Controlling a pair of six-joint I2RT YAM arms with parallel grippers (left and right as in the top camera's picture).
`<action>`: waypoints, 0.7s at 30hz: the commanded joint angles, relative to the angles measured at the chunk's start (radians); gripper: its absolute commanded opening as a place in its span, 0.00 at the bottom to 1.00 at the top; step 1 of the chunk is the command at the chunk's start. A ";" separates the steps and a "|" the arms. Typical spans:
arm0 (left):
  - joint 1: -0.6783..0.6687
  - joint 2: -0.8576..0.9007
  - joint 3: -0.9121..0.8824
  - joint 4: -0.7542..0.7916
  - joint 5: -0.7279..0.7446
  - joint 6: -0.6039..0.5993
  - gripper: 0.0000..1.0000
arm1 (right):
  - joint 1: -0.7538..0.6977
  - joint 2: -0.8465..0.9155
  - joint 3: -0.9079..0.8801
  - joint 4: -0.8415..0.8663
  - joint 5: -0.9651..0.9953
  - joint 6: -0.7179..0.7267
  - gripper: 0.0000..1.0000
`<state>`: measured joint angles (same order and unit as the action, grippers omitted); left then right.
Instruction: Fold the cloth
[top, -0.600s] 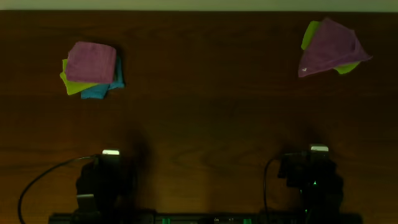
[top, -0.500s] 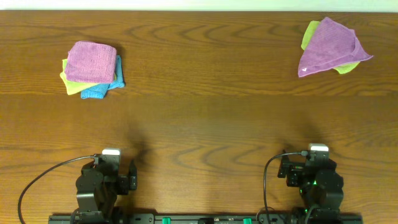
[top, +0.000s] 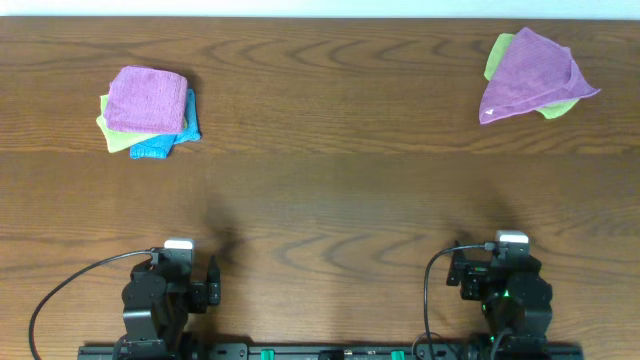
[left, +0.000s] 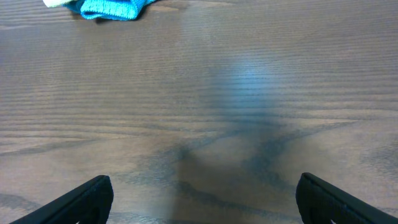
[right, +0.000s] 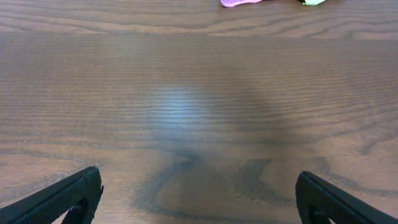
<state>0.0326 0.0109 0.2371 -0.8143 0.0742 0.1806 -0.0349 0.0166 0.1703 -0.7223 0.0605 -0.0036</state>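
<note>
My left end effector (left: 205, 202) and right end effector (right: 199, 198) are both wide and empty at the counter's (top: 330, 180) near edge. The purple cloth (top: 530, 72) is far right, rumpled on top of a green cloth (top: 497, 55). If I pinch too deep, I'd probably drag the green one along too.

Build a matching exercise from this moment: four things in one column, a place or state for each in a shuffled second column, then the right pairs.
Column one
1. violet cloth
2. pink-purple cloth
3. blue cloth
4. left gripper

Column two
A. folded, topmost of the far-left pile
B. open, holding nothing, at the near edge
C. loose and unfolded, lying partly over a lime-green cloth, far right
D. peeking out from under other cloths, far left

Pairs: 1-C, 2-A, 3-D, 4-B
</note>
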 joint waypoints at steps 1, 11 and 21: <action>0.006 -0.007 -0.041 -0.042 -0.023 0.014 0.95 | -0.010 -0.011 -0.010 -0.010 0.010 0.018 0.99; 0.006 -0.007 -0.041 -0.042 -0.023 0.014 0.95 | -0.010 -0.011 -0.010 -0.010 0.010 0.018 0.99; 0.006 -0.007 -0.041 -0.042 -0.023 0.014 0.95 | -0.011 -0.004 -0.009 0.005 0.010 0.018 0.99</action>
<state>0.0326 0.0109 0.2371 -0.8143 0.0742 0.1806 -0.0349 0.0166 0.1703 -0.7200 0.0605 -0.0036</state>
